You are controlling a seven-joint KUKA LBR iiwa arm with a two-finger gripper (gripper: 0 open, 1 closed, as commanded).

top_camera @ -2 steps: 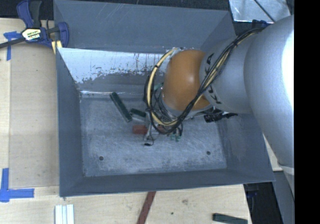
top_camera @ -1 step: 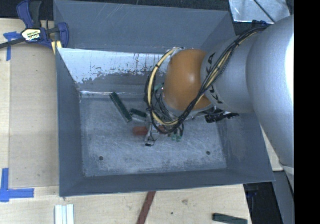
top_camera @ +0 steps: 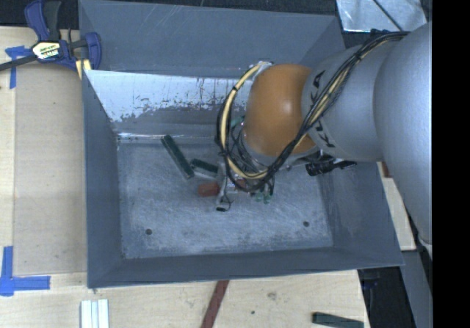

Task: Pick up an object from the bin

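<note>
A: Grey metal bin [top_camera: 147,235], floor speckled and mostly bare. Where's the claw [top_camera: 223,203]?

B: Low over mid-floor, beneath the orange wrist cover [top_camera: 275,110]. Apart or together, I cannot tell.

A: Nearest thing?

B: A small reddish-brown piece [top_camera: 208,189], just beside the claw, left and slightly toward the back wall. Its long axis seems to run left-right. Farther left, 1 dark green bar [top_camera: 176,155] lies slanted, with 1 shorter dark piece [top_camera: 204,166] beside it.
</note>
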